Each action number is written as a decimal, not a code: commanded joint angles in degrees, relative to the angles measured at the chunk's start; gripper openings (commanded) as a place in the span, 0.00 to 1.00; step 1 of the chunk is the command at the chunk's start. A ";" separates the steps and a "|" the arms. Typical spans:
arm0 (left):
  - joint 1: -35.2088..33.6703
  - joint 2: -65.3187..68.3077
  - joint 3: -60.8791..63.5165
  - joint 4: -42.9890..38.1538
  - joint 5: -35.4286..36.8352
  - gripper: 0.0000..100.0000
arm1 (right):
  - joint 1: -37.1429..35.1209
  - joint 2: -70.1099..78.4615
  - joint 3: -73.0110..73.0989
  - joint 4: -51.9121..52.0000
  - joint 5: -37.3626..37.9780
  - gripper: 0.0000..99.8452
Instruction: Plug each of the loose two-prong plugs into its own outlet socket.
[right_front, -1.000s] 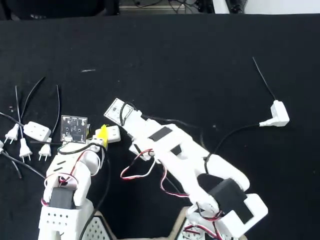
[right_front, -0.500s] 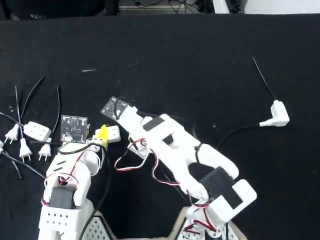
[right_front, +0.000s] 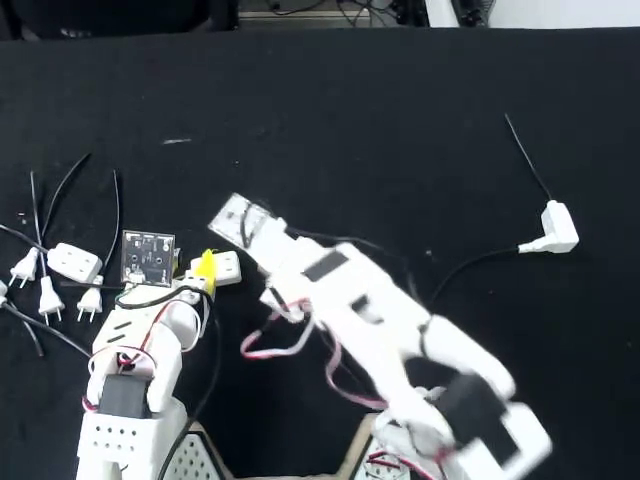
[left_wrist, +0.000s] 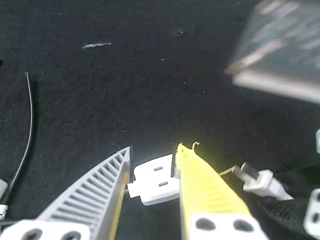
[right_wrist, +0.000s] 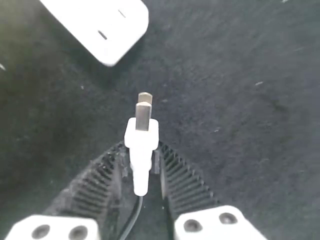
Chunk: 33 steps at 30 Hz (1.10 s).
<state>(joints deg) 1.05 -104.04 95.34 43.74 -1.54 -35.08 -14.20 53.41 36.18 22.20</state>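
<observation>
The right pincer (right_wrist: 140, 151) is clamped on a plug (right_wrist: 142, 131), prongs leading. The socket (right_wrist: 102, 25) lies ahead of the prongs but off their line, its slots skewed to them, so the plug probably needs swinging across. The left pincer (left_wrist: 153, 149) grips a socket on the surface (right_front: 400, 120), apparently the same one.

Left gripper (left_wrist: 153, 152), right gripper (right_wrist: 140, 148) (each clamped)

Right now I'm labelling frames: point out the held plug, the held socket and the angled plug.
plug (right_wrist: 142, 137): right wrist view, white body below the prongs.
socket (left_wrist: 156, 181): left wrist view, slotted face.
angled plug (right_front: 558, 228): high view, white body.
</observation>
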 joint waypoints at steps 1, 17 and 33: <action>-0.13 -0.44 -4.79 1.58 0.00 0.15 | -2.20 -11.47 9.71 -12.31 -0.62 0.01; 0.04 -0.44 -8.92 6.51 4.75 0.15 | -8.97 -16.13 17.01 -28.04 -5.27 0.01; 2.15 -0.44 -6.99 6.15 1.85 0.15 | -11.08 -20.35 18.07 -26.81 -5.36 0.01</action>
<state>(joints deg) 2.37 -104.04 89.80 50.07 2.33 -45.54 -29.76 71.25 9.10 17.36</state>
